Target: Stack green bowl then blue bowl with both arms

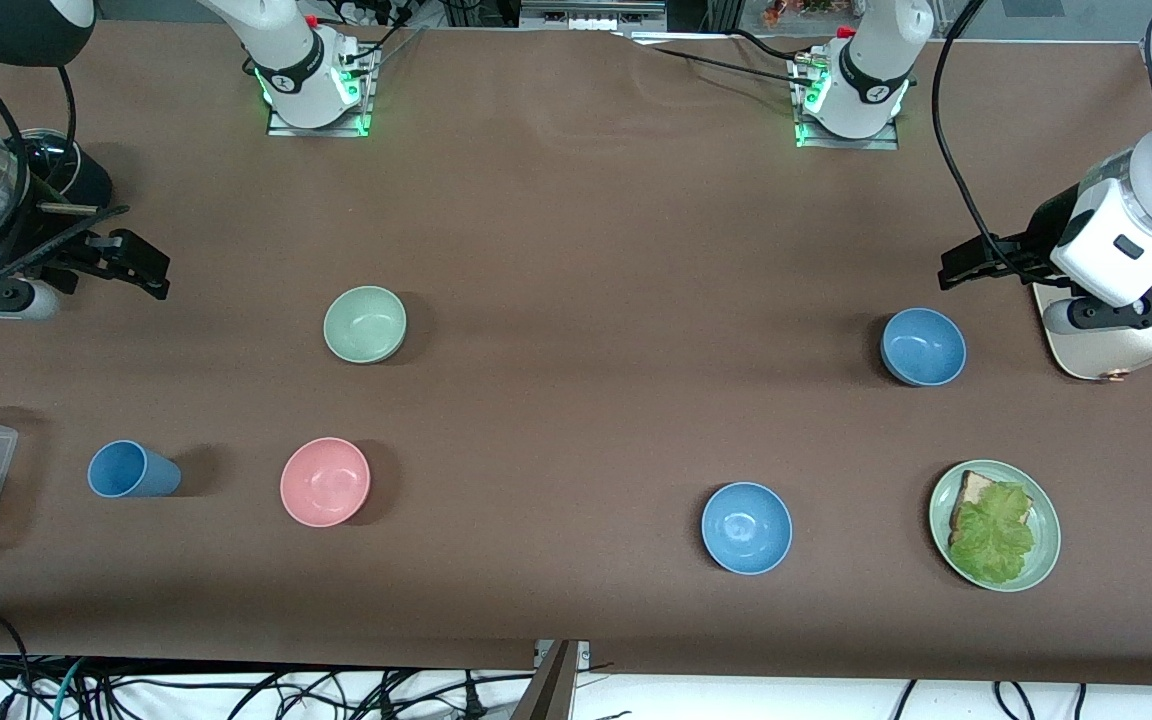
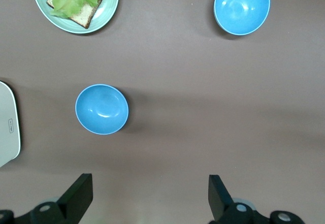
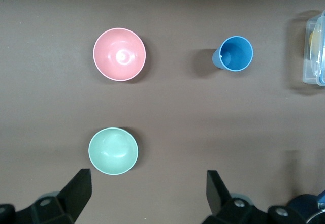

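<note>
Two bowls to stack: we list the green bowl (image 1: 365, 324) and the blue bowl (image 1: 923, 346), both upright on the brown table (image 1: 576, 250), well apart, neither touched.
Green bowl, place: toward the right arm's end of the table, farther from the front camera than the pink bowl (image 1: 325, 481) and the blue cup (image 1: 132, 470).
Blue bowl, place: toward the left arm's end, farther from the front camera than the second blue bowl (image 1: 746, 527) and the green plate (image 1: 1041, 560) with bread and lettuce.
Right gripper (image 1: 141, 270): up in the air over bare table at its own end, fingers spread wide, holding nothing.
Left gripper (image 1: 966, 265): up over the table just beside the blue bowl, fingers spread, holding nothing.
Deciding relation: we judge each bowl lies nearest its own arm; a round bowl has no long axis, so any rim approach serves.
Right wrist view adds: the green bowl (image 3: 113, 151) sits off-centre, close to one finger (image 3: 76, 191), so we judge a sideways shift comes before descent.
Left wrist view adds: the blue bowl (image 2: 101, 108) likewise sits toward one finger (image 2: 78, 193); both blue bowls appear together, and the front view alone shows both arms.
</note>
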Motion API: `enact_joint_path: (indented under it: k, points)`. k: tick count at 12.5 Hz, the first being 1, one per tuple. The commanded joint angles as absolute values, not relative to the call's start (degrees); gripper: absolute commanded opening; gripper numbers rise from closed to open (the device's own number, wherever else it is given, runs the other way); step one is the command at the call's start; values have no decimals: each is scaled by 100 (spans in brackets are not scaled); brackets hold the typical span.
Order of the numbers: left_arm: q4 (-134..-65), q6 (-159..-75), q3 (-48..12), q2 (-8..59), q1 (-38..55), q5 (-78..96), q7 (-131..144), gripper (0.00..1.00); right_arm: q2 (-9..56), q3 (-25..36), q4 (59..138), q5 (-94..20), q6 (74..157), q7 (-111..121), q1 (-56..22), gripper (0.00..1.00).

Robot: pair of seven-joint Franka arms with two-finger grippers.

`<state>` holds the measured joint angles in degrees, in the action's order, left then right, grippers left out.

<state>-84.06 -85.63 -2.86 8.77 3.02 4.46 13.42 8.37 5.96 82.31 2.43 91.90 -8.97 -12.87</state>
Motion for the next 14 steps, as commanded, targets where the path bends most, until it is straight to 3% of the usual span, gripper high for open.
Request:
enact_joint_path:
  k: [1, 14]
  points:
    - [-8209, -8473, -264, 967, 334, 448, 1424, 100, 738, 571, 8288, 167, 9141, -958, -1266, 100]
    - [-8209, -8481, -264, 984, 334, 457, 1424, 100, 782, 571, 8288, 62, 9185, -976, -1266, 100]
